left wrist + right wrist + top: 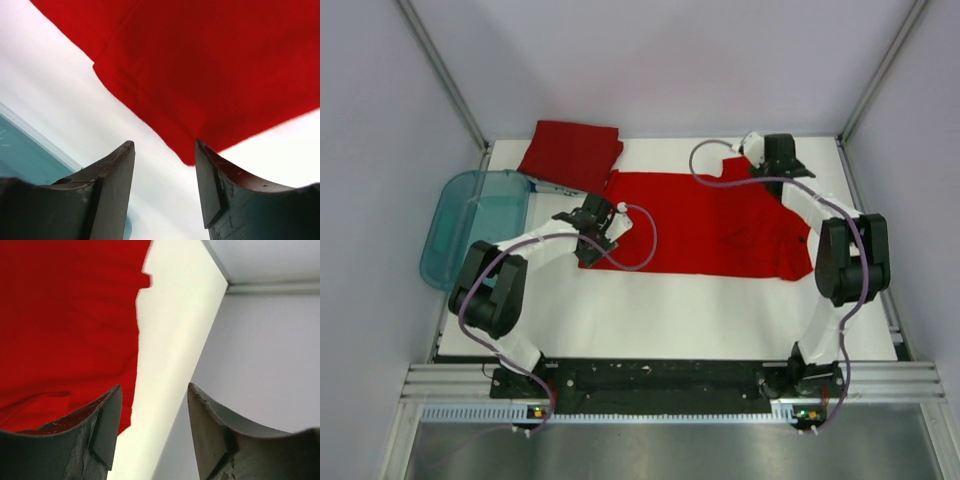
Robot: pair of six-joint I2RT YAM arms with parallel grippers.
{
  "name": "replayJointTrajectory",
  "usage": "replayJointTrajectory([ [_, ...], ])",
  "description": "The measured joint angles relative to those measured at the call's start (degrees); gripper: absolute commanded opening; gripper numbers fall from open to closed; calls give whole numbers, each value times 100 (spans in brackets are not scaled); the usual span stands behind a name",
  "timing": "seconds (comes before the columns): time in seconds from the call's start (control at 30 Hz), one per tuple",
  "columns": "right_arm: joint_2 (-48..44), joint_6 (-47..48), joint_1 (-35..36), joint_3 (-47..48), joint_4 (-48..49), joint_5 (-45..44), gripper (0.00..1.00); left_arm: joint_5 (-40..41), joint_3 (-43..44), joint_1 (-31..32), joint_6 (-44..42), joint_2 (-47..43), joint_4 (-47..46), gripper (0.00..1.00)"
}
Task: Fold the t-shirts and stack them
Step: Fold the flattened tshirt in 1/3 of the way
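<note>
flat t-shirt lies on table centre, folded t-shirt at far left. left gripper spread, empty, at flat one's left edge; right gripper spread, empty, at far-right edge. prob fold-grasp step; nxt: lower, pinch both edges.

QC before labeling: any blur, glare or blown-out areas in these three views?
Top external: even soft light, faint shadows, no glare; spread shirt and tub sharp. Left wrist: left fingers dark and soft up close, table nearly blown out white. Right wrist: right fingers likewise soft, table bright, shirt creases readable.
</note>
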State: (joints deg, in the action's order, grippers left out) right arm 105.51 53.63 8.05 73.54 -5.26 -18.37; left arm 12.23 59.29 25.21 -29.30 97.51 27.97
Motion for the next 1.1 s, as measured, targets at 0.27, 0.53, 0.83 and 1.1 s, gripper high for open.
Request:
replayJointTrajectory([
  [0.27,-2035,-4837,-444,61,-2079,634,52,-831,-240,-7,-658,-1141,203,57],
  [0.53,-4312,-7538,-1156,-2597,-2771,1694,45,-1163,-1014,-4,-1558,-1169,-168,55],
  [0.83,-5285,-9468,-1921,-4293,-2894,2345,49,-1051,-1097,-4,-1886,-723,-656,5],
  [1.1,-5346,-11259,-2061,-5128,-2559,2437,41,-1095,-1097,-7,-1921,-658,-730,0],
])
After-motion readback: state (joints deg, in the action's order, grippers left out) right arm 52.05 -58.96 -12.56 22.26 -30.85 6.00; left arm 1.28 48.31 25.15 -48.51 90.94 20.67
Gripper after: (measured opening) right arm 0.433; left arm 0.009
